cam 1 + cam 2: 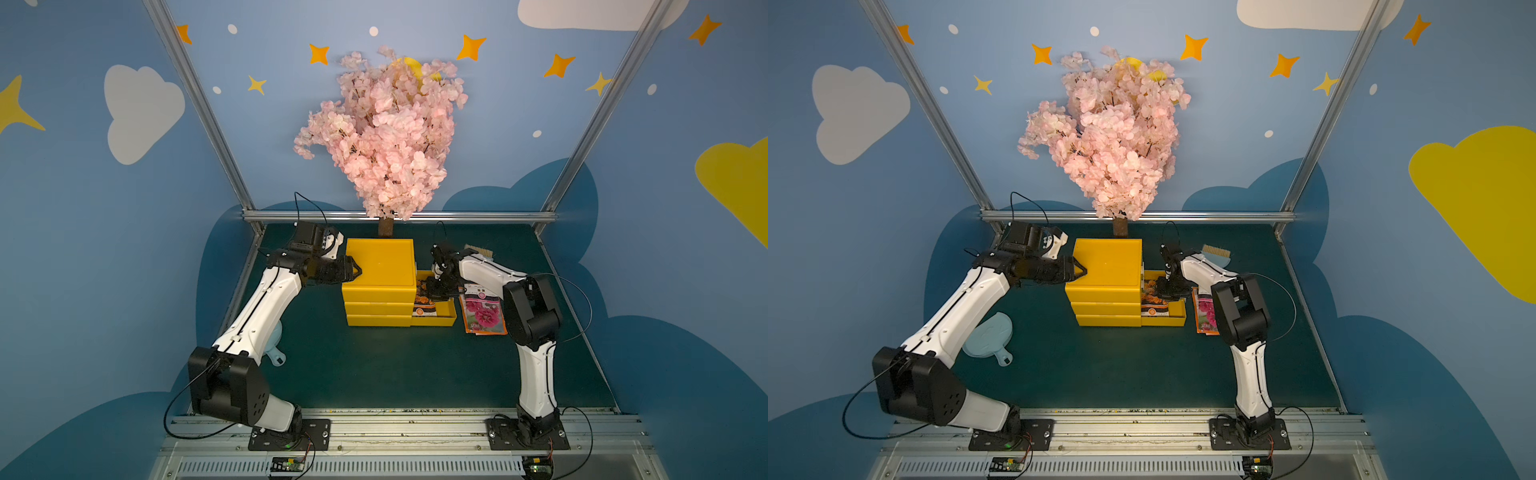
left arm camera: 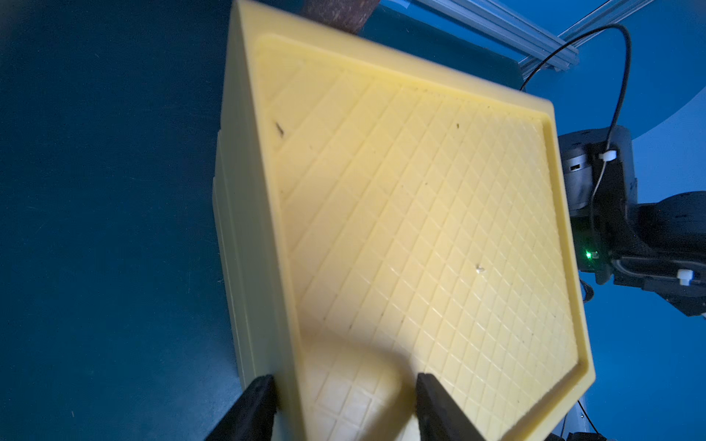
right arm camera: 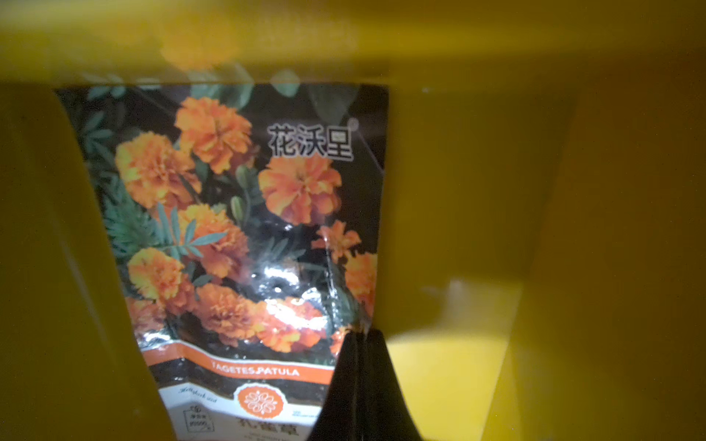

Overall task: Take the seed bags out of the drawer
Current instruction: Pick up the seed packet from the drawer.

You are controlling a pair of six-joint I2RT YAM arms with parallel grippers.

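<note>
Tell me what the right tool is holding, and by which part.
The right tool is shut on the orange-flower seed bag in the open drawer, pinching one long edge near the labelled end.

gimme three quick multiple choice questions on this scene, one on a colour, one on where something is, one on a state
1. What colour is the drawer cabinet? A) white B) yellow C) red
2. Where is the orange-flower seed bag? A) in the open drawer B) on top of the cabinet C) lifted in the air
3. The right gripper is: A) wide open B) out of the drawer C) shut on the bag's edge
Answers: 1 B, yellow in both top views; 2 A, drawer walls surround it; 3 C, its fingers pinch the bag's edge in the right wrist view.
</note>
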